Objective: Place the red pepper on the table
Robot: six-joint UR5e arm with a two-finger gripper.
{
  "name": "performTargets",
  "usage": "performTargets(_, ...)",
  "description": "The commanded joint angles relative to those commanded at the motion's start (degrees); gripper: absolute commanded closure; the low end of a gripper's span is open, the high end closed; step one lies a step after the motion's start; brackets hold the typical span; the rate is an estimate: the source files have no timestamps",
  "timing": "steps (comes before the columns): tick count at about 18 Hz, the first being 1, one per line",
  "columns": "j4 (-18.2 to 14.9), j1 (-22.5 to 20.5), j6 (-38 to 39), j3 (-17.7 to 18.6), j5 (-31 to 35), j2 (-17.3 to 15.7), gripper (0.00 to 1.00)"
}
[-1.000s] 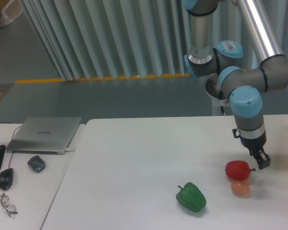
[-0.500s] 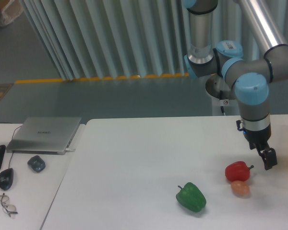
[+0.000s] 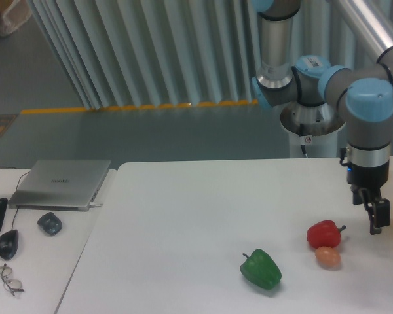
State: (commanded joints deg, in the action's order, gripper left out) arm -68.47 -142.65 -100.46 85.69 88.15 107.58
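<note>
At the bottom of the frame, a green pepper sat on the white bench. A small orange-brown egg-shaped thing sat a bit to its right. The red pepper sat on the bench too, just behind the egg-shaped thing and touching it or nearly so, in the lower right part of the frame.

The red pepper lay on its side. Its short dark stem pointed to the right and a little up in the frame, so its long way ran left to right. The stem pointed toward the fingers.

The gripper hung near the right edge of the frame, to the right of the red pepper and a bit higher. There was a gap of bare bench between the stem tip and the fingers, so they were not touching. The fingers held nothing. They looked dark, and from this side I could not tell if they were open or closed.

On the left side of the frame a narrower desk carried glasses, a mouse, a small dark thing and, farther back, a closed laptop.

Behind the bench, the robot arm rose up at the upper right. Farthest back were the gray floor, a yellow line on it, and a ribbed gray wall.
</note>
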Motion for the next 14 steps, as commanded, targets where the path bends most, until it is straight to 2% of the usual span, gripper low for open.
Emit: performTargets(14, -0.3, 0.0, 0.0, 2.5, 2.6, 0.0, 0.0)
